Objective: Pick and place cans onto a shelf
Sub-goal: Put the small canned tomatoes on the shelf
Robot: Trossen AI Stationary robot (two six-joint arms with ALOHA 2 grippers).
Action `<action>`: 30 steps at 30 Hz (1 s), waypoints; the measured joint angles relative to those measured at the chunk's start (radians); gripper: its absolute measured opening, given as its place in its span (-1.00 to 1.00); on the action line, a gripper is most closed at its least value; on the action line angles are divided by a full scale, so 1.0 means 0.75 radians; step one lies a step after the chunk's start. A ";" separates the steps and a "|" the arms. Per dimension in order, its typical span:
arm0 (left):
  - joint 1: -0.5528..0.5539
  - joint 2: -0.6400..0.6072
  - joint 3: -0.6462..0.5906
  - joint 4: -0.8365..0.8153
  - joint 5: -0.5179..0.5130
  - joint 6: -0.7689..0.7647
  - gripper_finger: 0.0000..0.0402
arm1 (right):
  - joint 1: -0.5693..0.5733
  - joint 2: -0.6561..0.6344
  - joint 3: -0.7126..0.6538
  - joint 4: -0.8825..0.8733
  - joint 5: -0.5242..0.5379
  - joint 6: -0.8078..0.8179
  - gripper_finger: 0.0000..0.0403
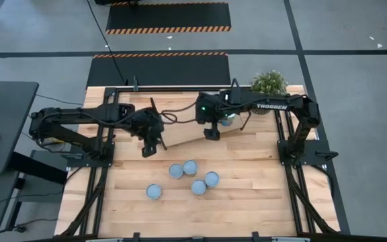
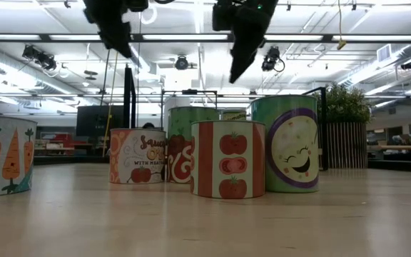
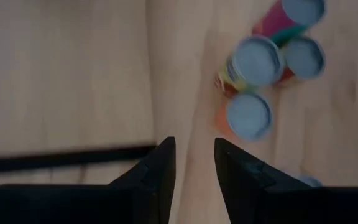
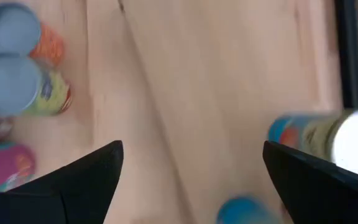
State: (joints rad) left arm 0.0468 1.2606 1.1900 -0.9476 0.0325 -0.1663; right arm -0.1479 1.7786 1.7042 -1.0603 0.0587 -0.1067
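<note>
**Five cans standing near, both arms hanging over the shelf**

Nearest on the table (image 1: 247, 202), five cans are standing upright, their long axes vertical and their pale round tops facing up. The nearest-left can (image 1: 154, 191) is sitting a little apart from the others. To its right, four are clustering: one can (image 1: 199, 187) and another (image 1: 211, 179) just beside it on the right, then two more (image 1: 176, 171) and (image 1: 191, 167) side by side slightly farther back. In the low view their printed sides are showing: a carrot can (image 2: 4, 155) at the left edge, a tomato can (image 2: 228, 158) in front, and a smiling-face can (image 2: 285, 143) to its right.

Farther back, the shelf (image 1: 187, 138) is lying flat with its long axis running left to right, slightly slanted.

The left end effector (image 1: 148, 150) is hanging over the shelf's left end, its fingers (image 3: 160, 165) standing partly apart with nothing between them.

The right end effector (image 1: 211, 133) is hovering above the shelf's middle, its jaws spread wide and empty. Just beyond it, another can (image 1: 227, 119) is standing on the shelf's far part, its shiny top up; the right wrist view is showing it (image 4: 328, 140) beside a finger.

At the far right, a potted plant (image 1: 269, 83) is sitting at the table's edge.
</note>
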 joint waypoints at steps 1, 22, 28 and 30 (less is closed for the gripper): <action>-0.026 -0.001 0.000 -0.016 -0.001 -0.024 -0.42 | 0.013 -0.002 0.001 -0.027 0.002 0.032 0.96; -0.640 0.000 -0.002 0.002 -0.455 -0.718 -0.42 | 0.492 -0.023 -0.012 -0.129 0.002 0.403 0.85; -0.706 0.001 -0.002 0.049 -0.423 -1.051 -0.42 | 0.705 -0.023 -0.013 -0.050 0.119 0.478 0.83; -0.732 0.001 -0.002 0.062 -0.418 -1.158 -0.42 | 0.754 -0.023 -0.013 0.014 0.159 0.472 0.83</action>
State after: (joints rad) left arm -0.5021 1.2611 1.1889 -0.9011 -0.2809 -1.0346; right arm 0.4179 1.7611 1.6947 -1.0500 0.1777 0.2474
